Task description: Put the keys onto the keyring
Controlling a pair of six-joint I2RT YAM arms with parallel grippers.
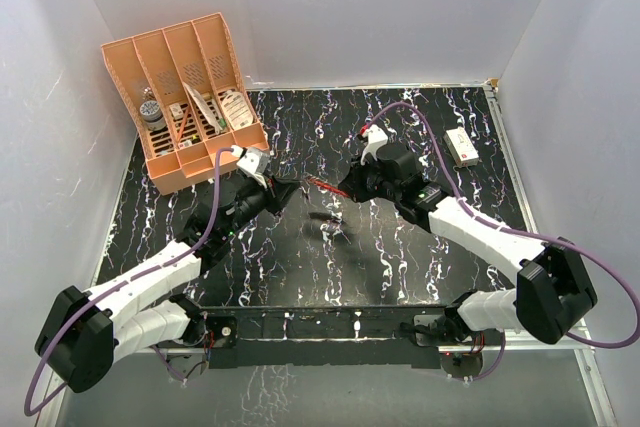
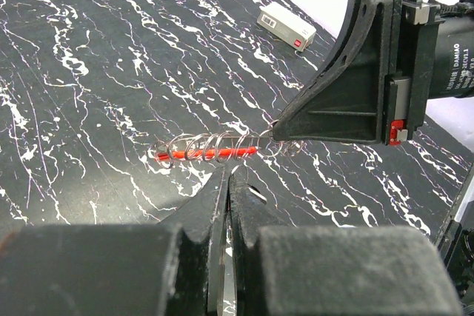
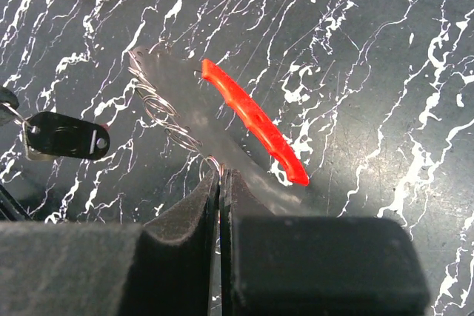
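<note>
L gripper [image 2: 228, 181]: left of centre, fingers pressed together, key's metal end btwn them; keyring [image 2: 211, 152]: mid-table, thin wire coils w/ red crescent, prob. light, springy, apt to twist, crescent looks the stiffer hold; keys [image 3: 67, 137]: tiny flat dark piece, appears to hang from L gripper, prob. light, stiff, slippery, held by metal end; R gripper [image 3: 220, 177]: pinching keyring's wire end.

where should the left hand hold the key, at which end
Keep hold of the key by its metal end: it already hangs from the left gripper, and that leaves the hole at the other end free for the keyring.
</note>
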